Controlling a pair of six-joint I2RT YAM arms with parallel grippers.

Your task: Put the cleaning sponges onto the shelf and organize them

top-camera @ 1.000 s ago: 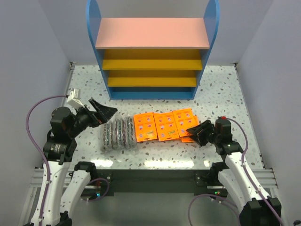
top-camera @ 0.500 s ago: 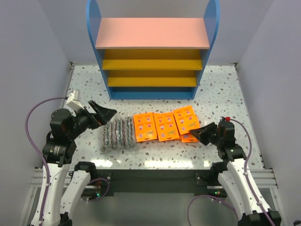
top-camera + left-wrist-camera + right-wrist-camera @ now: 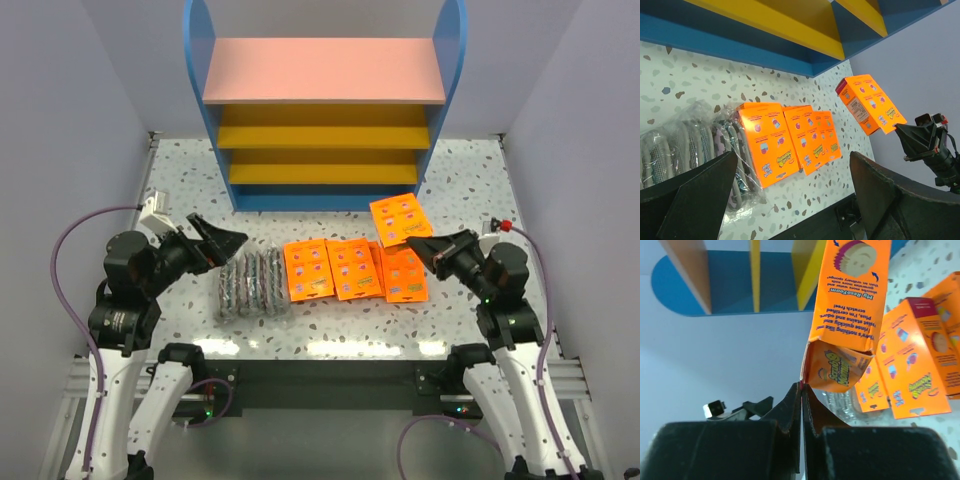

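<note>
My right gripper [image 3: 432,247] is shut on the edge of an orange packet [image 3: 400,219] and holds it in the air, in front of the right end of the shelf's foot; the packet takes up the upper middle of the right wrist view [image 3: 850,300]. Several more orange packets [image 3: 345,268] lie in a row on the table. The clear bags of grey scrub pads [image 3: 250,282] lie left of them. My left gripper [image 3: 218,243] is open and empty, above the table just left of the bags. The shelf [image 3: 325,110] with blue sides, a pink top and yellow boards stands at the back.
Grey walls close in both sides of the speckled table [image 3: 470,180]. The black front rail [image 3: 330,385] runs along the near edge between the arm bases.
My right gripper has lifted one orange packet off the right end of the row and moved it up and back toward the shelf. The left arm has barely moved.
</note>
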